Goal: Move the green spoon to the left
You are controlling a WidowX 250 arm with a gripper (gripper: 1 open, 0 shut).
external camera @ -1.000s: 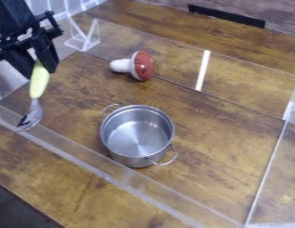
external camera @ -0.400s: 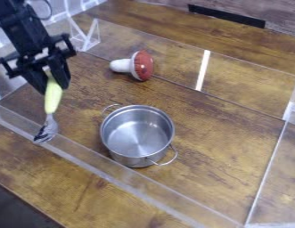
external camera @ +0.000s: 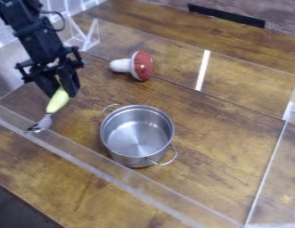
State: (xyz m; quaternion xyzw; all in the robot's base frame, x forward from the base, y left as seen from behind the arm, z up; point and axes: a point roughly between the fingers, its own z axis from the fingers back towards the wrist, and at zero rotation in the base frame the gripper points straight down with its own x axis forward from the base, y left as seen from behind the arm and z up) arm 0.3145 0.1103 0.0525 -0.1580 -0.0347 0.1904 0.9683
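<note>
The green spoon (external camera: 57, 102) hangs tilted in my gripper (external camera: 61, 87), which is shut on the top of its yellow-green handle. Its small silver bowl (external camera: 39, 125) is low, at or just above the wooden table at the left; I cannot tell whether it touches. The black arm comes down from the upper left corner, and the gripper points steeply down.
A steel pot (external camera: 137, 135) stands empty just right of the spoon. A red-and-white mushroom toy (external camera: 135, 64) lies behind it. Clear acrylic walls (external camera: 108, 174) ring the wooden table (external camera: 221, 116), with a low front edge close to the spoon's bowl.
The gripper has sunk and shifted right with the spoon, and the wrist has rolled a little. The spoon's bowl now sits lower, near the table.
</note>
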